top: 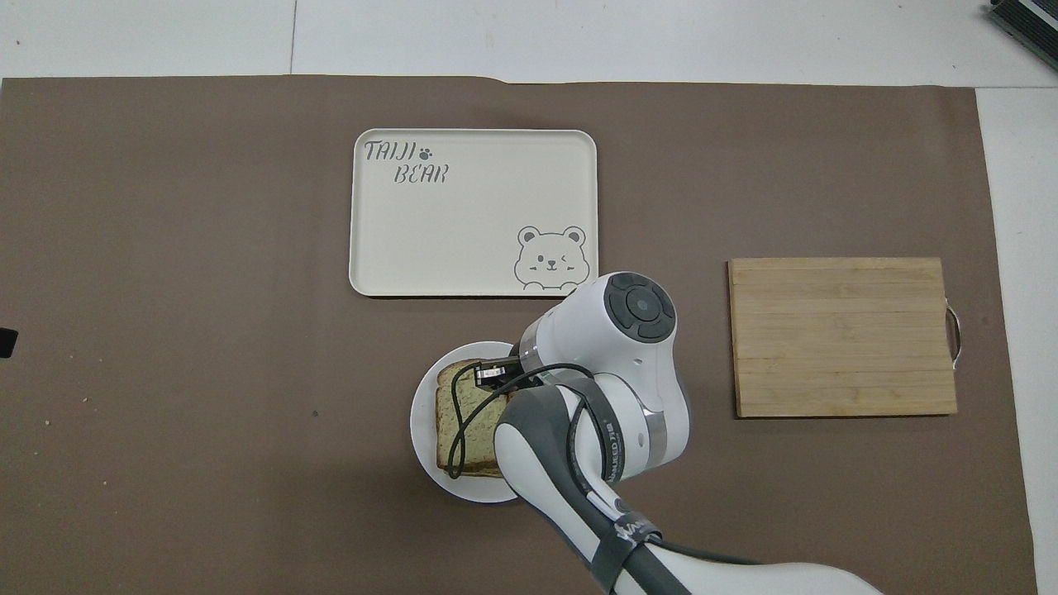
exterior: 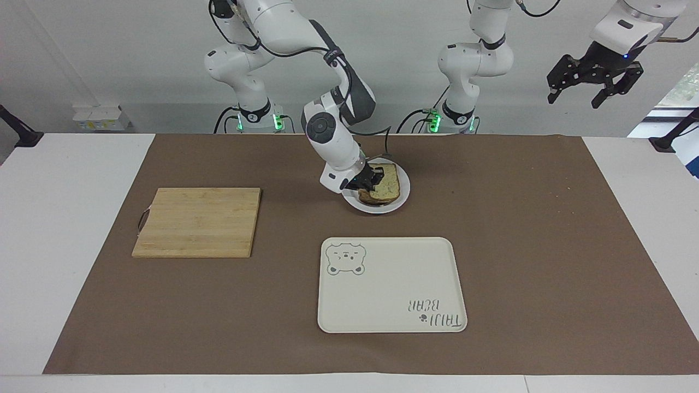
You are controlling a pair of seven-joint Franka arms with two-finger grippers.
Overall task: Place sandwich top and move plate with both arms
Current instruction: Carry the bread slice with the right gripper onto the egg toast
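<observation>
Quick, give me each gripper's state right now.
Left gripper: open, holding nothing, raised at the left arm's end of the table, waiting.
Right gripper: shut on the sandwich top, over the plate.

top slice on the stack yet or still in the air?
On. The sandwich top lies flat over the lower slice on the plate, egg hidden; right gripper shut on its edge.

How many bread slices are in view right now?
2. The sandwich top lies over the lower slice, stacked on the plate, the right gripper shut on the top one. Nothing shows between them.
</observation>
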